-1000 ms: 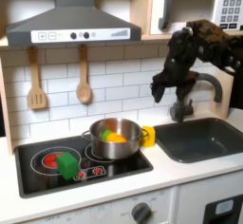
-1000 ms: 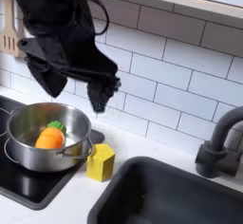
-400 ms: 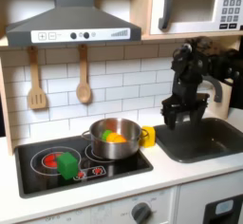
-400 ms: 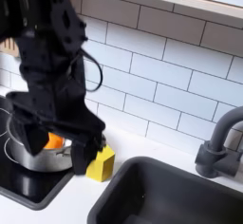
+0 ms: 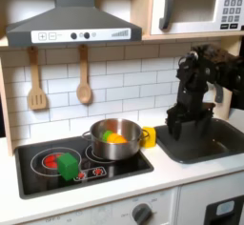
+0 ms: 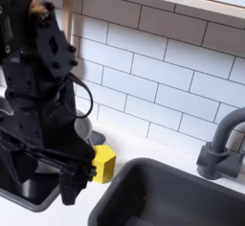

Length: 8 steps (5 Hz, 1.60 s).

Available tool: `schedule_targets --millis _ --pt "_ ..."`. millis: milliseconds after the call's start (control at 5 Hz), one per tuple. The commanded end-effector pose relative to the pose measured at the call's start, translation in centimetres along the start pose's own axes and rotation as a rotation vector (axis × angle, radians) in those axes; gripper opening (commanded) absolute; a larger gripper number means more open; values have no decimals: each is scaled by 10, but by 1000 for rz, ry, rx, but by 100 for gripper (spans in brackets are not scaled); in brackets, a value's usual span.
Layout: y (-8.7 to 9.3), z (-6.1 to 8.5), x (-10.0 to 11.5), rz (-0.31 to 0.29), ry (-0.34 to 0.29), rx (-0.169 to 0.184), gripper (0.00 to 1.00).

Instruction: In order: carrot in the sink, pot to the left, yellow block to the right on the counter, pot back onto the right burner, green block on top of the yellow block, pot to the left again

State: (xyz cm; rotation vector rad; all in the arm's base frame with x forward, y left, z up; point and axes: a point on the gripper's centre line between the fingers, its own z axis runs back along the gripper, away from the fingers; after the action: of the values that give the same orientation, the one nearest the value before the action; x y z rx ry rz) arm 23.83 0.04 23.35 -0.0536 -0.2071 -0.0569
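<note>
Carrot [image 5: 113,137] lies inside the pot [image 5: 118,141] on the right burner, with the yellow block [image 5: 148,136] touching the pot at three o'clock. Gripper [image 5: 187,126] hangs over the front counter beside the sink's nine o'clock edge in the first exterior view; its jaws are spread.

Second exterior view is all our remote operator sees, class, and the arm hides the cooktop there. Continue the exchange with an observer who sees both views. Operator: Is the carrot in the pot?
Observer: Yes. In the first exterior view the carrot lies inside the pot.
Operator: Where is the green block?
Observer: The green block sits on the black cooktop, apart from the pot, toward the first exterior view's left.
Operator: And the tool?
Observer: The tool hangs over the front counter, beside the sink's end nearest the yellow block. It is open.
</note>
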Motion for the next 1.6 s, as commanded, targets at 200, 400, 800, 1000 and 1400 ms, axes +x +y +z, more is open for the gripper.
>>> schedule_targets --millis 200,400,800,1000,1400 --pt "4 -5 -24 -24 44 79 100" --pt "5 -10 -32 -20 59 75 100" --pt "8 -17 -43 0 84 69 100" --pt "7 -20 -47 17 92 41 100" --pt "10 -14 -46 61 91 121 100"
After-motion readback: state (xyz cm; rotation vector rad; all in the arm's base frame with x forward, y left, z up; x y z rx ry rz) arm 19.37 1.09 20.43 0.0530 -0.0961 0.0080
